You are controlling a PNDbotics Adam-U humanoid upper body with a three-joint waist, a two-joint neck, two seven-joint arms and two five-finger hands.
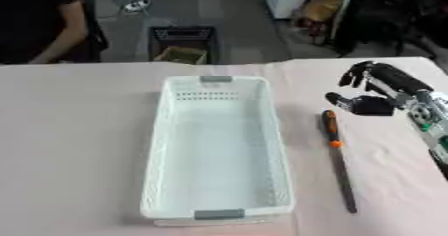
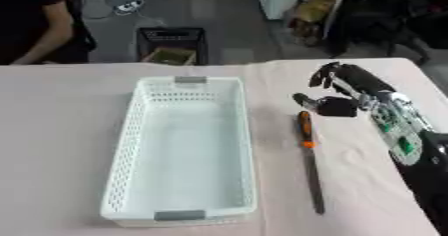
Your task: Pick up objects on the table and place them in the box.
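Box: white slotted basket (image 1: pixel 219 170) sits mid-worktop, long axis running near edge to far edge. Nothing in it yet.

Tool: long thin file (image 2: pixel 307 155) w/ black-and-orange handle, flat on the worktop (image 1: pixel 79 145) just beside the box's right wall, not touching it.

Axis: roughly parallel to the box. Handle end points to the far edge, dark blade tip to the near edge, leaning slightly toward the right edge as it comes near.

Right hand: right hand (image 2: pixel 346 92) hangs over the worktop just past the handle end, on the far-right side. Fingers (image 2: pixel 322 77) curled down, thumb sticking out below them, nothing between them. Not on the tool yet.

Left hand: not in view.

Stage: looks like the approach to the pick, nothing grabbed so far.

Risk 1: tool is low and thin. Fingers may slide over it or just roll it sideways, prob toward the box wall.

Risk 2: grab at the handle only and the long blade could droop or swing, then catch the box rim on the way in.

Risk 3: cloth-like worktop cover has wrinkles nr the right edge. Fingers could snag it and drag the tool off line.
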